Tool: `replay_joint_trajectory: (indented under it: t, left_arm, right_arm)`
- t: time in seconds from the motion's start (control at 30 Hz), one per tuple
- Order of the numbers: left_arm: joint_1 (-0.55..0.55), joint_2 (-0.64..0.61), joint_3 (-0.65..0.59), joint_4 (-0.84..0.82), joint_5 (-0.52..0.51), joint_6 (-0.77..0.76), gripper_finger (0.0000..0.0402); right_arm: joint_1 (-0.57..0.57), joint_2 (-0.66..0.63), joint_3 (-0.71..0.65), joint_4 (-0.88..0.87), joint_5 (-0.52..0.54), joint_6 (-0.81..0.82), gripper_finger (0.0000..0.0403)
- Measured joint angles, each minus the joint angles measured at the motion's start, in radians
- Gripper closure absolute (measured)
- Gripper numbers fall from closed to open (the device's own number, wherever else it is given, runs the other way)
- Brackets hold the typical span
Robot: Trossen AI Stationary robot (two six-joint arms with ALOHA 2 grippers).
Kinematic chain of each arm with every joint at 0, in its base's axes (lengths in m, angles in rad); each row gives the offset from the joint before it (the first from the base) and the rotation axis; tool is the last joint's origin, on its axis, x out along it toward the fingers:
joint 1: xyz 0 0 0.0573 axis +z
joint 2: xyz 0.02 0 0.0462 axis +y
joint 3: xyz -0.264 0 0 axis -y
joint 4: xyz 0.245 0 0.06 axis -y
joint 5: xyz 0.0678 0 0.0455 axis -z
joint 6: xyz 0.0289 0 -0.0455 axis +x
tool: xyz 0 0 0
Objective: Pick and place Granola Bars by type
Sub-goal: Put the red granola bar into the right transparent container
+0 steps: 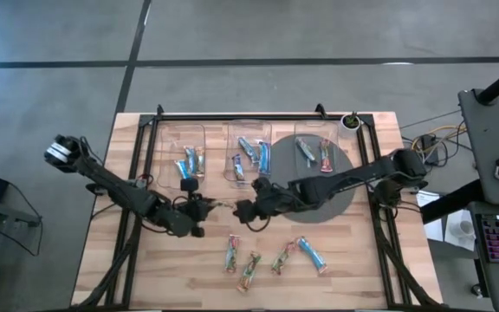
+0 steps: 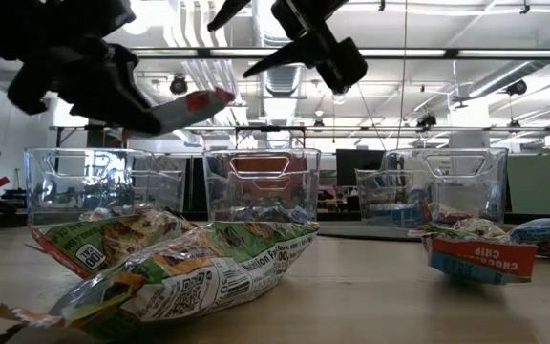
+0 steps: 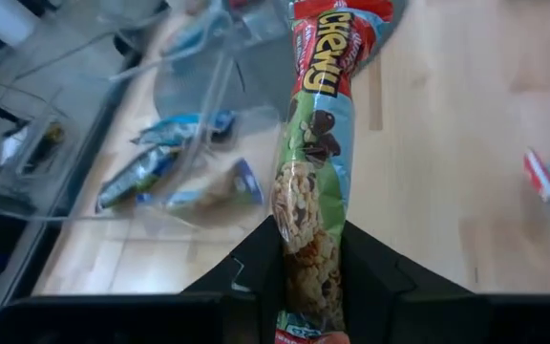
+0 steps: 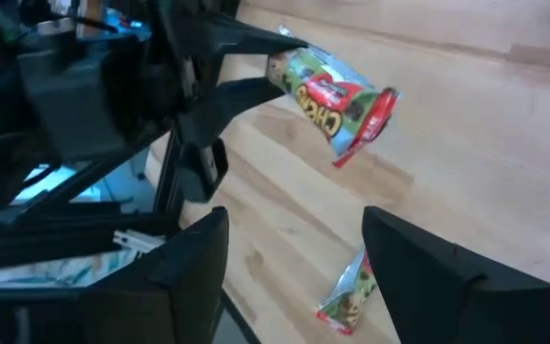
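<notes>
One crinkly foil granola bar (image 3: 313, 182) pinched in left tool (image 3: 308, 277), wood-plank table (image 1: 353, 260)

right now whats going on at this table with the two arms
The left gripper is shut on a green and red wrapped granola bar, held above the middle of the wooden table. The right gripper is open and faces it from close by, holding nothing. Three clear plastic bins at the far side already hold several bars, and four more wrapped bars lie loose on the near part of the table.
</notes>
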Motion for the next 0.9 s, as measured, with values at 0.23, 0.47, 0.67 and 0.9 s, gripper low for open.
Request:
replay_joint_trajectory:
  t: [0.23,0.47,0.67,0.9]
  left_arm:
    - [0.000,0.008,0.014,0.064,-0.031,0.022,0.0333]
    - [0.005,0.008,0.027,0.112,-0.048,0.026,0.0333]
    - [0.007,0.008,0.042,0.127,-0.043,0.032,0.0333]
    - [0.012,0.008,0.062,0.133,-0.037,0.033,0.0333]
  right_arm:
    - [-0.027,0.011,-0.001,0.003,0.027,-0.005,0.0154]
    - [-0.039,0.011,-0.001,0.012,0.031,-0.031,0.0149]
    - [-0.043,0.011,-0.003,0.013,0.094,-0.048,0.0158]
    - [-0.048,0.010,-0.003,0.019,0.094,-0.062,0.0169]
